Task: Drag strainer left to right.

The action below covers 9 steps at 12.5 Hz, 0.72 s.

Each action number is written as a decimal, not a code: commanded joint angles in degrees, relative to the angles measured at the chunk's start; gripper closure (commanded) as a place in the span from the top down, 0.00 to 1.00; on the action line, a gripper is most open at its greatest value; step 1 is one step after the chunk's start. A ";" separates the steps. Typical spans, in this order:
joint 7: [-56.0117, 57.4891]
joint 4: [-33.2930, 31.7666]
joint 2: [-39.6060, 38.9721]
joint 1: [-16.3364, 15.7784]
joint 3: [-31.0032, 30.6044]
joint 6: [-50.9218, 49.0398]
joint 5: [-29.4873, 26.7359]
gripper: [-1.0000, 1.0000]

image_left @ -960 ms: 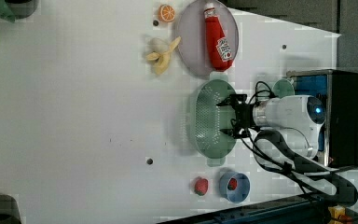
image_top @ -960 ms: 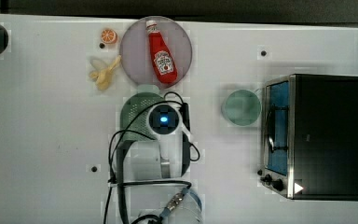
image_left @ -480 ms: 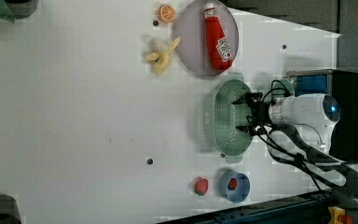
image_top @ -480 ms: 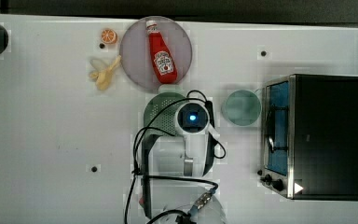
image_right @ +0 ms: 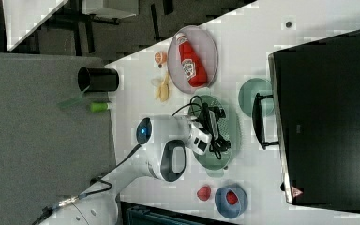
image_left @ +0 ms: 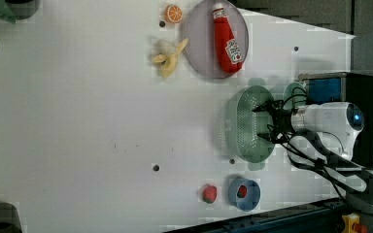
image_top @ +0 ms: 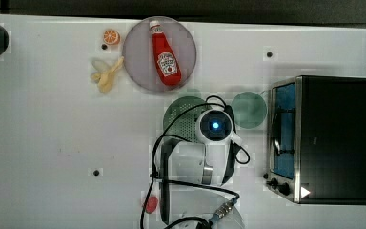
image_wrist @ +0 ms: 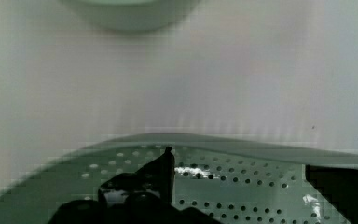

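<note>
Left view: the hand (image_left: pixel 263 124) is spread wide inside the strainer (image_left: pixel 243 124); the small green dish (image_left: pixel 293 90) could be struck.

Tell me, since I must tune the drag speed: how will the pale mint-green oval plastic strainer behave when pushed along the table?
The pale mint-green oval plastic strainer looks thin and perforated, so probably light and fairly stiff. It sits flat on the smooth white table, so it likely slides easily rather than tipping. The open tool reaches inside its bowl, so it may skid ahead if jerked.
</note>
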<state>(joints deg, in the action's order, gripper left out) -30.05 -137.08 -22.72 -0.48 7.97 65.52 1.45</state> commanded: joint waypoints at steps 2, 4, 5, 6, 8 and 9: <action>2.83 1.68 5.05 -0.54 -2.12 -3.26 -0.82 1.00; 4.11 1.81 10.54 -0.62 -4.61 -9.29 -0.82 1.00; 6.73 1.83 13.80 -0.66 -5.95 -12.12 -0.82 1.00; 10.16 1.82 17.17 -0.68 -7.20 -14.42 -0.82 1.00; 17.31 1.75 24.22 -0.74 -9.17 -17.50 -0.82 1.00; 21.42 1.74 27.69 -0.73 -9.76 -19.21 -0.82 1.00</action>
<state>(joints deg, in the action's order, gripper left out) -18.17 -136.64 4.78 -1.57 -2.09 46.38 -0.02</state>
